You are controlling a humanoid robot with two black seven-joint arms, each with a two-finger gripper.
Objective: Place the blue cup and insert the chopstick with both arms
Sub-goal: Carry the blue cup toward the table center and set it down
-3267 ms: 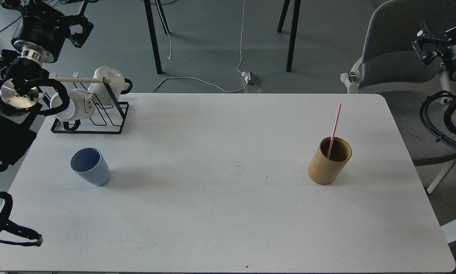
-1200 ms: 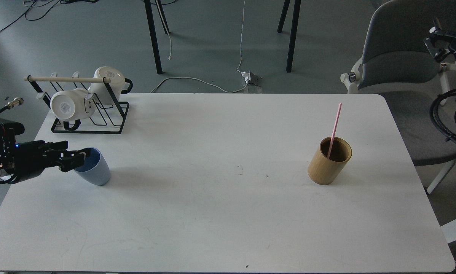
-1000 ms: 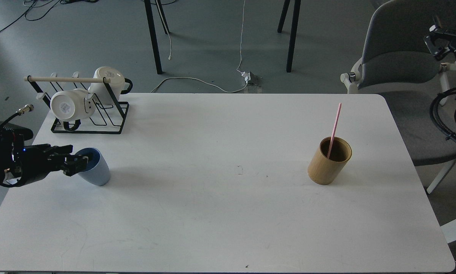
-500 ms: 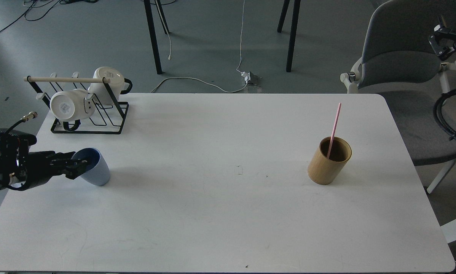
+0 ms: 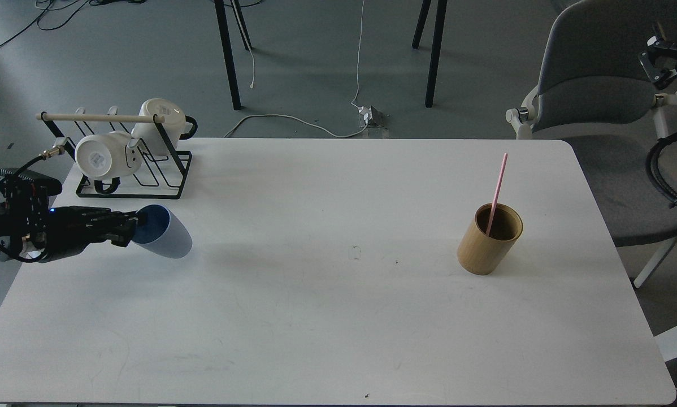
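The blue cup [image 5: 166,236] is lifted off the table at the left, tilted with its open mouth toward my left arm. My left gripper [image 5: 128,229] comes in from the left and is shut on the cup's rim. The pink chopstick [image 5: 497,190] stands leaning in the tan bamboo cylinder [image 5: 488,240] at the right of the white table [image 5: 338,316]. My right gripper [image 5: 658,56] is far off at the top right, above the chair, away from the table; its fingers are too small to read.
A black wire rack [image 5: 132,169] with two white mugs and a pale wooden rod stands at the table's back left, just behind the cup. A grey chair [image 5: 593,85] stands off the table's right back corner.
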